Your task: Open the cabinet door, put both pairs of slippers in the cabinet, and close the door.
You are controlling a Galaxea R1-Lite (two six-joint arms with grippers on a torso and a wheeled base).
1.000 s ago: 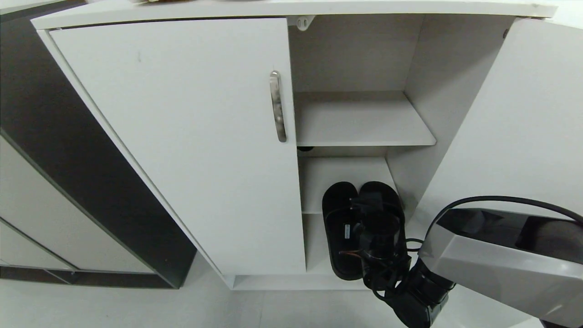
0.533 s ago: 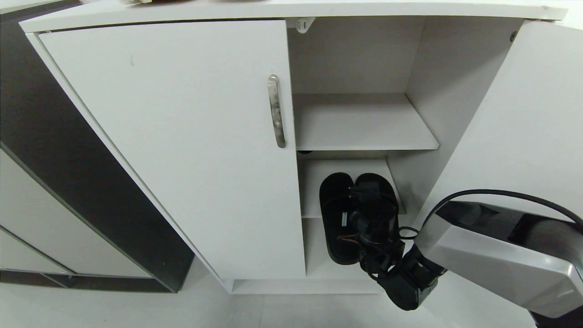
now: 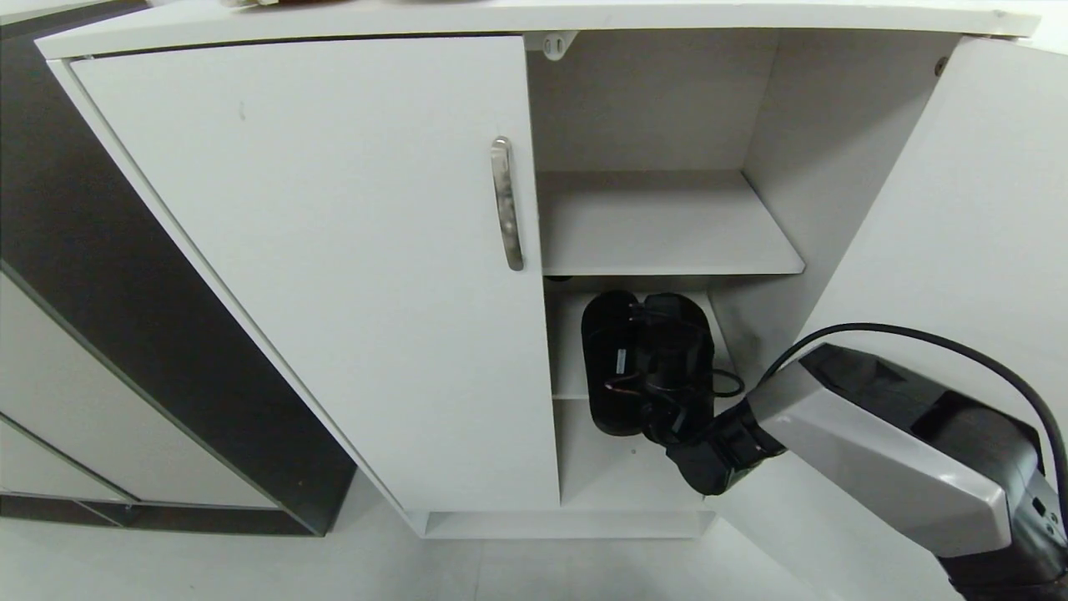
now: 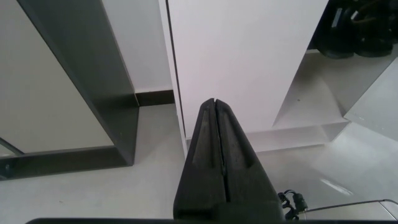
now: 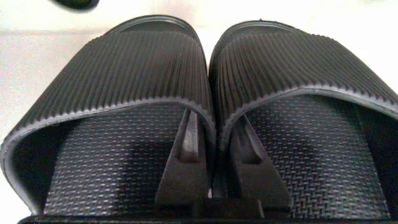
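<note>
Door: the cabinet's (image 3: 534, 18) right door (image 3: 959, 209) stood swung wide; the left door (image 3: 334, 250) was closed.
Slippers: one black pair (image 3: 607, 367) lay side by side, toes pointing inward, over the front of the middle shelf (image 3: 567, 342) in the open half. Whether the soles rested on it I could not tell.
Right gripper (image 5: 214, 158): clamped on the two inner edges of the pair, pinching them together.
Left gripper (image 4: 214, 109): fingers pressed together on nothing, hanging low before the closed door.
Dark shape (image 3: 559, 273): at the back under the upper shelf, too small to identify.
Progress: opening done, first pair nearly placed; likely left were letting go, the second pair, and closing.
</note>
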